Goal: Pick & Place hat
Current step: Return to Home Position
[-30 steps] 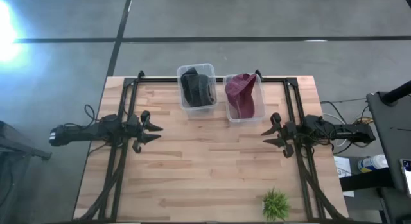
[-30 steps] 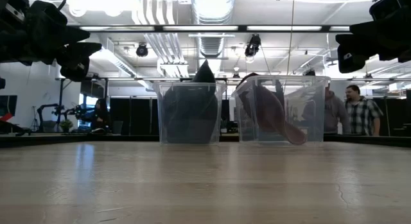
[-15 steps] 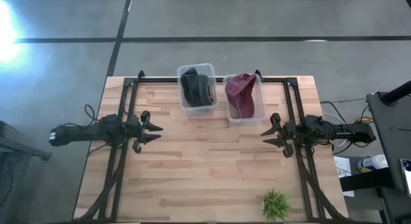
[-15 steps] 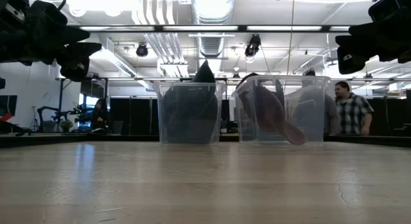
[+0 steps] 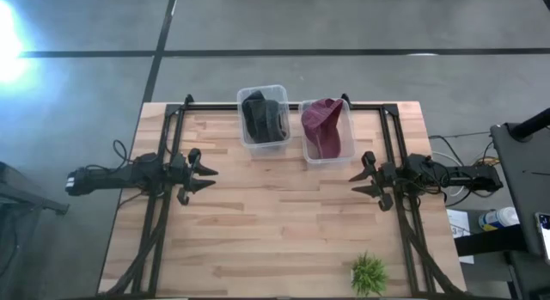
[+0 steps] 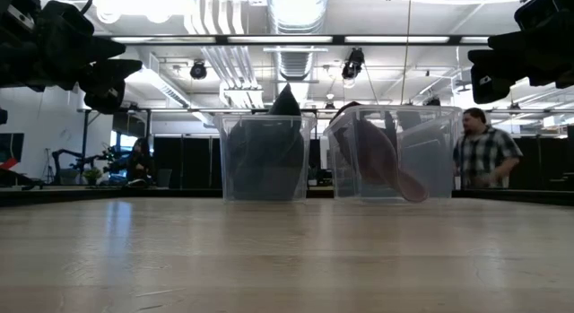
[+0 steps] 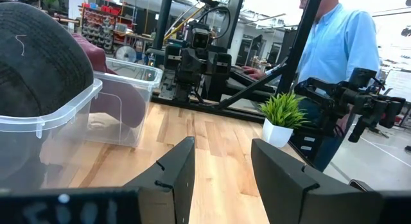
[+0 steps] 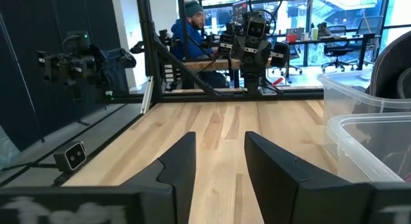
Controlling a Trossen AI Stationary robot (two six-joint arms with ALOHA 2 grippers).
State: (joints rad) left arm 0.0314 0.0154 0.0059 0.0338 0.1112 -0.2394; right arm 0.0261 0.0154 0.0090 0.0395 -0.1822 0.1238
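Observation:
A black hat (image 5: 264, 117) sits in the left clear bin (image 5: 262, 140) at the table's far side; a maroon hat (image 5: 322, 126) sits in the right clear bin (image 5: 325, 157) beside it. In the low view the black hat (image 6: 265, 152) and the maroon hat (image 6: 377, 160) show through the bin walls. My left gripper (image 5: 209, 178) hovers open over the table's left part, pointing right, away from both bins. My right gripper (image 5: 354, 182) hovers open over the right part, pointing left. The left wrist view shows the black hat (image 7: 38, 63) close by.
A small potted plant (image 5: 369, 272) stands near the table's near right corner. Black frame rails (image 5: 161, 223) run along both sides of the table. Bare wood lies between the grippers. A person (image 6: 482, 156) stands in the room behind the table.
Both arms have kept still. Only the person in the room behind the table has shifted place.

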